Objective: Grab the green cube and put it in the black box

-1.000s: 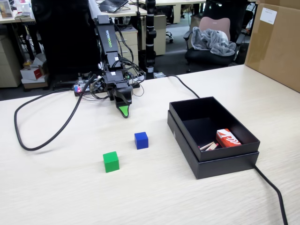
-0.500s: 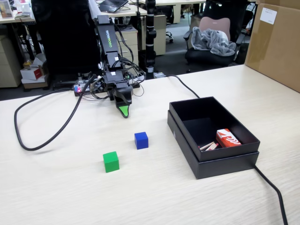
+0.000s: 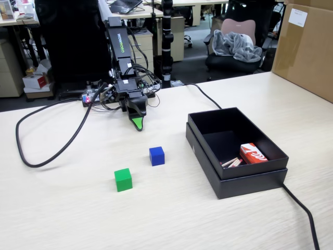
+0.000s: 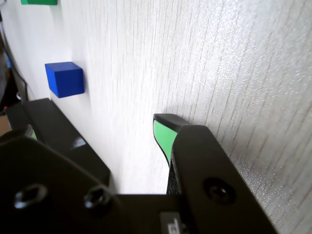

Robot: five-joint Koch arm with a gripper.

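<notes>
Claw (image 3: 138, 125) points down at the tabletop (image 3: 62, 208), empty; jaws are open, since green shows on both fingers, set wide apart, in the wrist view. Nearest the fixed camera, the green cube (image 3: 123, 179) sits on the tabletop, apart from the blue cube (image 3: 156, 155) behind it. To the right in that view, the black box (image 3: 237, 179) holds a red-and-white pack (image 3: 252, 153). A black cable (image 3: 47, 135) loops at left. Lettering on the arm (image 3: 120, 44) is unreadable. Farthest right stands a brown carton (image 3: 307, 47).
</notes>
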